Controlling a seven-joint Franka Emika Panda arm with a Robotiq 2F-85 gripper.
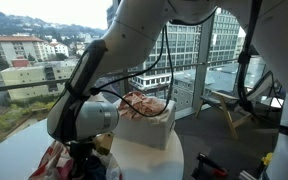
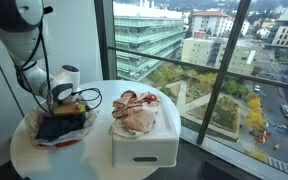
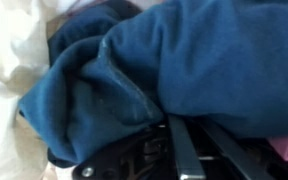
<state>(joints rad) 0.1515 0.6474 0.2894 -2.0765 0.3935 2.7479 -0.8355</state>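
Blue cloth (image 3: pixel 184 60) beside bin (image 2: pixel 149 150) of clothes (image 2: pixel 134 110)

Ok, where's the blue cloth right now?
In an exterior view the blue cloth sits atop the clothes pile on the table, under the gripper, picture-left of the white bin; it fills the wrist view.

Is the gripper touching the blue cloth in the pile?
Touching. The wrist view shows the blue cloth pressed and creased against the gripper, with no gap.
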